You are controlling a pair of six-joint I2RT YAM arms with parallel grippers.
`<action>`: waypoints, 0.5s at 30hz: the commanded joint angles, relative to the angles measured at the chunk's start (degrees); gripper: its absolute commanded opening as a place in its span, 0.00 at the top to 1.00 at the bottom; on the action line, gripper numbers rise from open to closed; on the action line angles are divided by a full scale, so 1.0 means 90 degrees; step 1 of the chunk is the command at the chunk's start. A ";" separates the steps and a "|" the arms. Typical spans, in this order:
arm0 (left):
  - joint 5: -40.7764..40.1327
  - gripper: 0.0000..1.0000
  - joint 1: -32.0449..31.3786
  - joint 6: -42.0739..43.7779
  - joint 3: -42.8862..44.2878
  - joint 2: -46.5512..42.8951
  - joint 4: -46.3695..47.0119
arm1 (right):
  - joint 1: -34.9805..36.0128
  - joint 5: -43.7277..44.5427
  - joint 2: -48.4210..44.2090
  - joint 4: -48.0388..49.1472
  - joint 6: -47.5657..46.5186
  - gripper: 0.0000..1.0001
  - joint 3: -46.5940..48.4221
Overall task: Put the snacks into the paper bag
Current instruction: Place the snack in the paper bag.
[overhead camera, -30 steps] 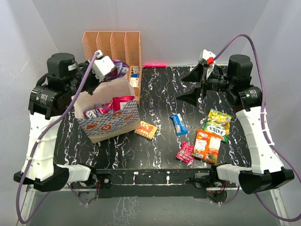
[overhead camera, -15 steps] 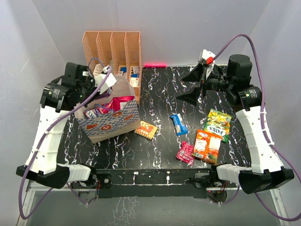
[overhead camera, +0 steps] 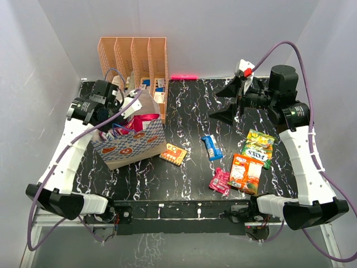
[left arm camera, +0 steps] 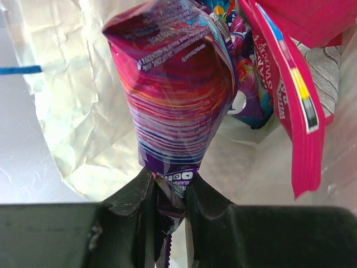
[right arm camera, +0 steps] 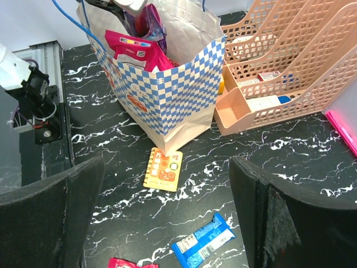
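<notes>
My left gripper [overhead camera: 125,106] is at the mouth of the blue-checkered paper bag [overhead camera: 131,142]. In the left wrist view it [left arm camera: 170,195] is shut on the end of a purple-magenta packet [left arm camera: 173,95], which hangs inside the bag [left arm camera: 72,111] beside a magenta packet [left arm camera: 290,100]. My right gripper [overhead camera: 227,103] is open and empty, high over the table's right back. On the table lie a small orange packet [overhead camera: 173,153], a blue bar [overhead camera: 211,147], a pink packet [overhead camera: 220,181], an orange packet [overhead camera: 246,173] and a green-yellow packet [overhead camera: 259,146]. The right wrist view shows the bag [right arm camera: 167,89], the orange packet [right arm camera: 163,168] and the blue bar [right arm camera: 202,245].
A peach perforated file rack [overhead camera: 136,56] stands right behind the bag and holds a few small boxes; it also shows in the right wrist view [right arm camera: 279,67]. A pink strip [overhead camera: 183,76] lies at the table's back edge. White walls close in the table.
My left arm has swung down, bringing the purple packet from above the bag into its mouth. The right arm and the packets on the table have not moved.
</notes>
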 commanded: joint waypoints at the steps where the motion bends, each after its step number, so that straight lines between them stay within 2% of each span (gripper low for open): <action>1: -0.0034 0.90 0.0004 -0.0078 -0.0122 0.0160 0.0266 | -0.0055 0.0108 -0.0125 0.0090 -0.0077 0.02 -0.0079; 9: -0.0062 0.62 0.0004 -0.0059 -0.0142 0.0202 0.0217 | -0.0049 0.0121 -0.0133 0.0085 -0.0109 0.01 -0.0133; 15: -0.0145 0.48 0.0001 0.0005 0.0017 0.0160 0.0134 | -0.0049 0.0185 -0.0124 0.0090 -0.0133 0.02 -0.0152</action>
